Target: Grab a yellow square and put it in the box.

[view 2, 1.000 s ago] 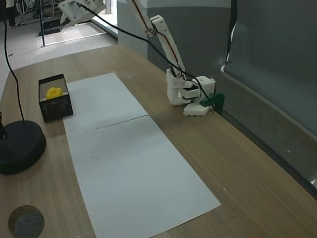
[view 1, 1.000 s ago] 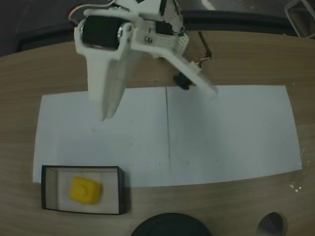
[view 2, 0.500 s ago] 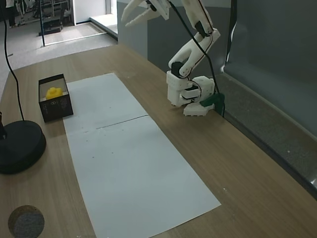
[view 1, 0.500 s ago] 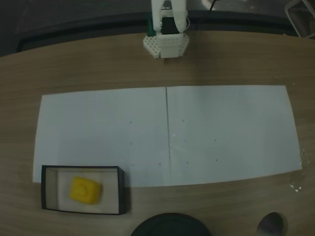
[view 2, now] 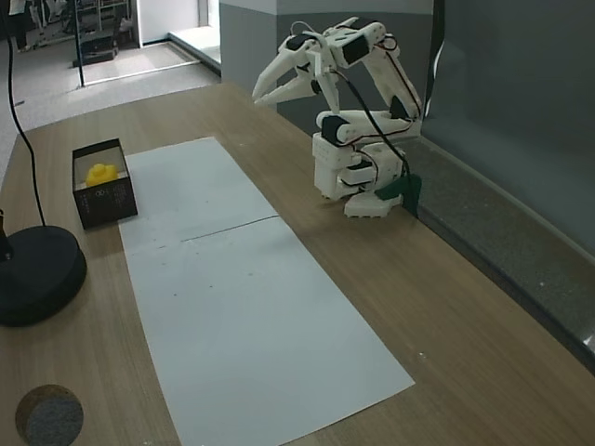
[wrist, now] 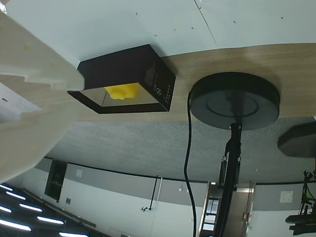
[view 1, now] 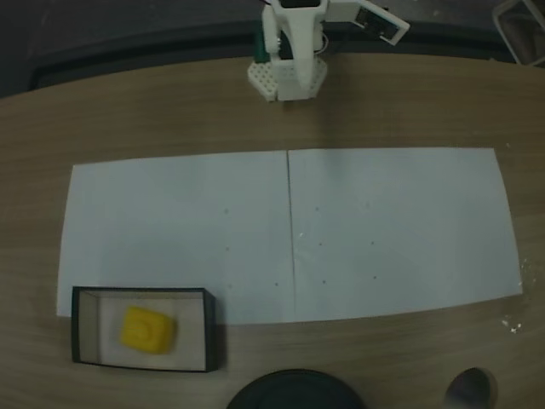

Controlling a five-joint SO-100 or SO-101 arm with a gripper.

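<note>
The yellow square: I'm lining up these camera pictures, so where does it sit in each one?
A fixed view: yellow square inside the box, lower left.
Wrist view: yellow square peeking inside the box, upper left of centre.
A fixed view: yellow square in the box, left edge.
Shared landmark: the round black base.

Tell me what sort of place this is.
Likely a lab or office workspace: a wooden table with white paper sheets, a camera stand's round black base, and a corridor behind.

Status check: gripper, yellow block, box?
Gripper closed, empty, folded back over the arm base. Small yellow rounded block sits inside the shallow black-walled box. Nothing in the way.
</note>
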